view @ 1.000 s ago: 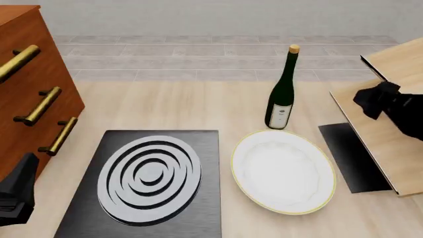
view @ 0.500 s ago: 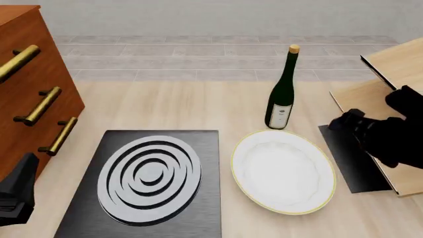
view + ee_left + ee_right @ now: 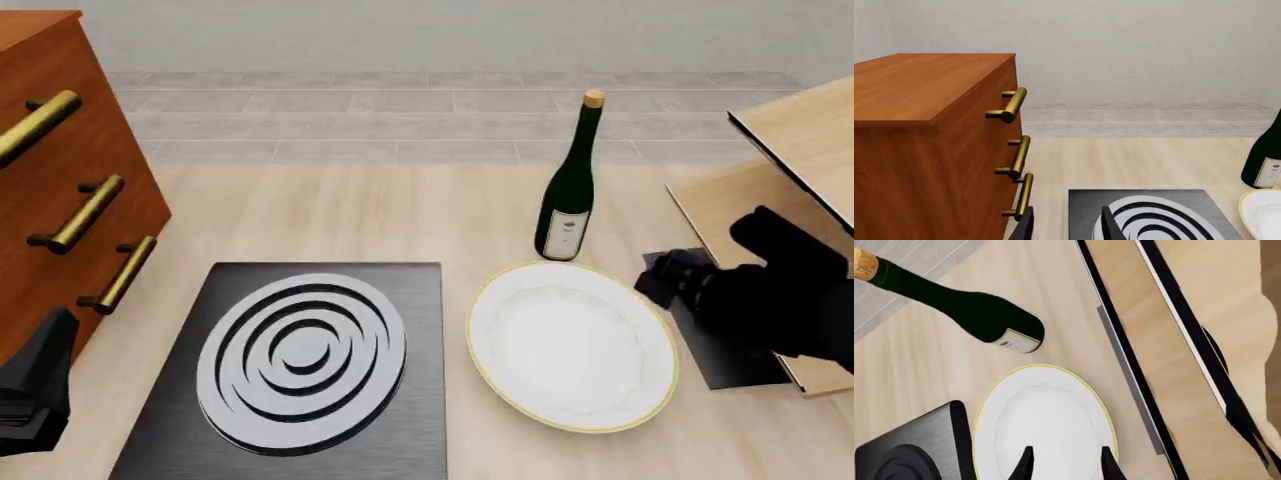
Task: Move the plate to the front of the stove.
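My right gripper [image 3: 1065,463] has its fingers spread with nothing between them, poised over the near edge of the plate [image 3: 1044,427] so the gold rim can pass into the gap; I hold it apart like this because a shallow plate lying flat offers only its lip to pinch. In the front view the right gripper [image 3: 663,278] sits just beside the plate's [image 3: 571,345] right edge, not yet touching as far as I can tell. Beyond the fingers, past the plate, stands the wine bottle [image 3: 954,307], close enough that I judge a careless lift could clip it. The stove [image 3: 296,375] lies just beside the plate on the side away from my fingers, so the plate has not reached its front. My left gripper [image 3: 1066,225] idles with fingers parked apart near the stove's corner, beside the wooden drawer cabinet [image 3: 927,140].
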### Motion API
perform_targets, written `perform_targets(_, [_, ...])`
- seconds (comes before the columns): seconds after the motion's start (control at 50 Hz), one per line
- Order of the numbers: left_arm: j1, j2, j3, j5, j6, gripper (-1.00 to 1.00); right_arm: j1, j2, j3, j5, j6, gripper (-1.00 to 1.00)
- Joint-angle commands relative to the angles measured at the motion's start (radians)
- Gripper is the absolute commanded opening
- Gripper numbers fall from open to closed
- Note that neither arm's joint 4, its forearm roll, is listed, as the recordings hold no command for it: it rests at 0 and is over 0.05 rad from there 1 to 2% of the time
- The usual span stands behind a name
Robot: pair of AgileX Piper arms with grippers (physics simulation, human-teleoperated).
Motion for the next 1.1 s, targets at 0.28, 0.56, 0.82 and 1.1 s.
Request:
perform_targets(0.28, [0.0, 0.0, 0.0, 0.0, 0.0, 1.0, 0.043, -0.038, 0.106, -0.018, 0.058, 1.0])
perform_targets(0.56, [0.0, 0.0, 0.0, 0.0, 0.0, 1.0, 0.05, -0.019, 0.147, -0.054, 0.074, 1.0])
perform_targets(0.82, [0.0, 0.0, 0.0, 0.0, 0.0, 1.0, 0.046, -0.023, 0.187, -0.071, 0.078, 1.0])
perform_targets(1.1, [0.0, 0.0, 0.0, 0.0, 0.0, 1.0, 0.051, -0.006, 0.219, -0.101, 0.088, 1.0])
